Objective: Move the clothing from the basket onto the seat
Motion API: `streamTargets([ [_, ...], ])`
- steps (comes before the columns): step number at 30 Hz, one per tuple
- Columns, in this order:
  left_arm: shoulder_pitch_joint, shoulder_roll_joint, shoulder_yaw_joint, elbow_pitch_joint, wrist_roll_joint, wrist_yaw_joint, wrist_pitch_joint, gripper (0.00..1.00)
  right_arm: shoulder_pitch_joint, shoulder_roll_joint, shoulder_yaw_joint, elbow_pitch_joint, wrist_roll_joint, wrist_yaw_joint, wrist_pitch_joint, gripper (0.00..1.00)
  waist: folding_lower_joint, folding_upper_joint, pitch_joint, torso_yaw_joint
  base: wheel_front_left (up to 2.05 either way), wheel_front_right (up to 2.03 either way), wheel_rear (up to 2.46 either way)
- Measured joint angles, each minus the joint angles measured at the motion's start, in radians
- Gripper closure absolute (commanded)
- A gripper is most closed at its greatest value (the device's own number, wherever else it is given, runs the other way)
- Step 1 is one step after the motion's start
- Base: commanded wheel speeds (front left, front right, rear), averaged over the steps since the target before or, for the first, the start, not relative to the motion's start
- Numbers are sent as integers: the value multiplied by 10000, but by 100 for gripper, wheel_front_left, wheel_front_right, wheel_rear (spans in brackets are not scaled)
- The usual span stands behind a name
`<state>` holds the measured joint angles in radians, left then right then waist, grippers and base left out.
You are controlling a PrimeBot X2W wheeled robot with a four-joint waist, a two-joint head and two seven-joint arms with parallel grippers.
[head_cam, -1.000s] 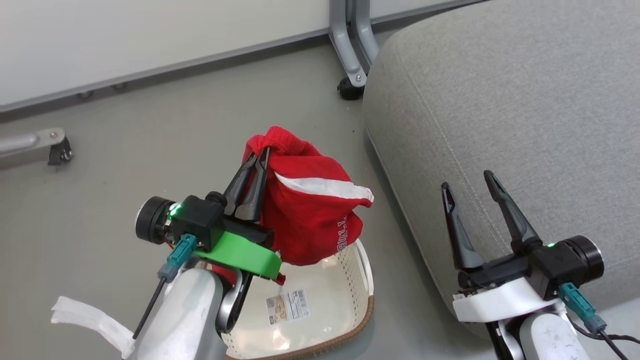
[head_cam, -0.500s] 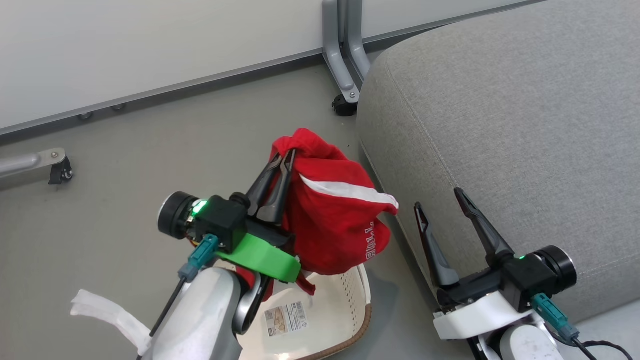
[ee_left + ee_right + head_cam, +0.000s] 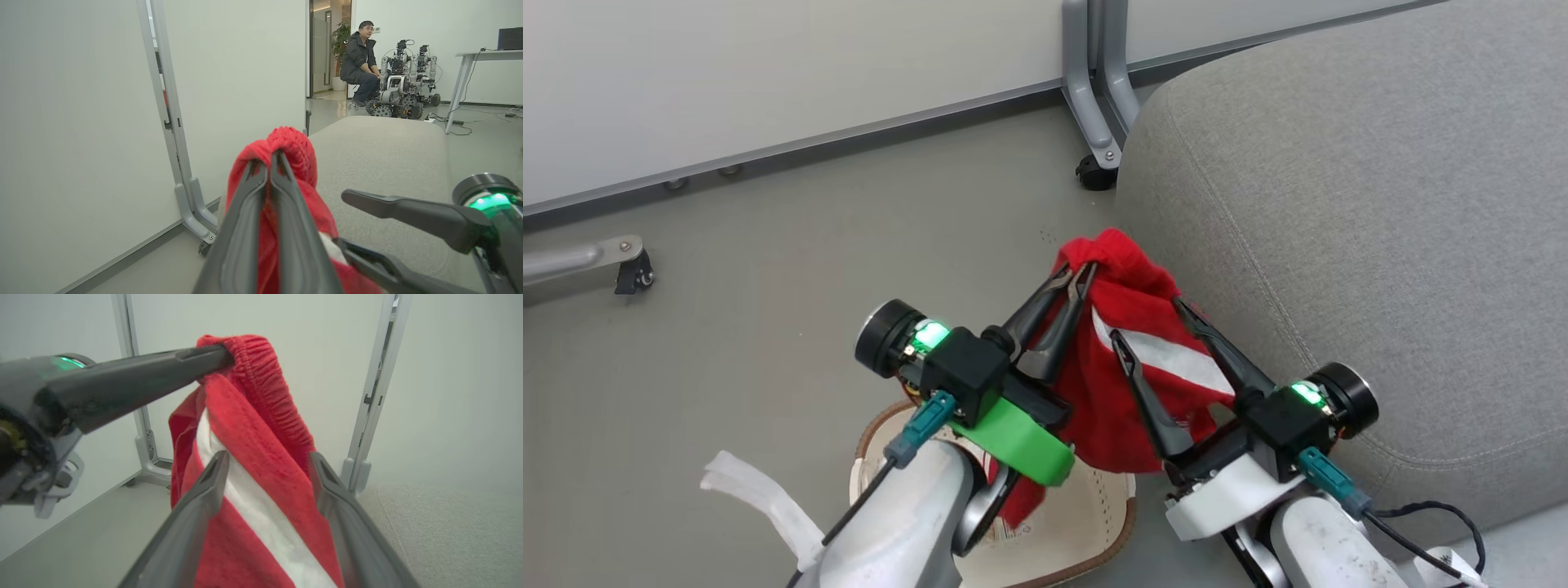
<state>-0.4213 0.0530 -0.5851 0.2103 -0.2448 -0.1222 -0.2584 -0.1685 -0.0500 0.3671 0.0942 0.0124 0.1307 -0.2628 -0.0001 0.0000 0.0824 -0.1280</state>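
Note:
A red piece of clothing (image 3: 1119, 392) with a white stripe hangs from my left gripper (image 3: 1080, 273), which is shut on its ribbed waistband (image 3: 292, 143). It dangles above the cream basket (image 3: 1117, 523), right beside the edge of the grey seat (image 3: 1339, 204). My right gripper (image 3: 1147, 321) is open, its two fingers straddling the hanging clothing (image 3: 253, 416) at the stripe. From the right wrist, its own fingertips (image 3: 222, 457) stand on either side of the fabric, apart from each other. The left arm hides most of the basket's inside.
A grey metal frame leg with a caster (image 3: 1098, 159) stands by the seat's far corner against a white wall panel. Another caster foot (image 3: 629, 273) sits at the left. A person (image 3: 359, 61) sits far off beside parked robots (image 3: 402, 90).
My left gripper has carried the clothing right, up to the seat's edge. My right gripper has swung left from over the seat and now straddles the fabric. The head camera shifted slightly.

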Motion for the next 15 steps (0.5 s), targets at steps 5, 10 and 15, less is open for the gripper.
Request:
streamTargets([
  [5,-144,-6,-688,-163,-132,-21,167,100,-421,-6,272,447,-36,0,-2,0,0,0,-17,157,0,0,0],
  [10,-200,27,-1279,-343,-420,-46,389,100,-617,-2,631,794,19,2,0,0,0,0,-52,259,0,0,0],
  [15,-198,69,-1724,-508,-802,-50,637,100,-678,2,761,872,121,2,0,0,0,0,-105,253,0,0,0],
])
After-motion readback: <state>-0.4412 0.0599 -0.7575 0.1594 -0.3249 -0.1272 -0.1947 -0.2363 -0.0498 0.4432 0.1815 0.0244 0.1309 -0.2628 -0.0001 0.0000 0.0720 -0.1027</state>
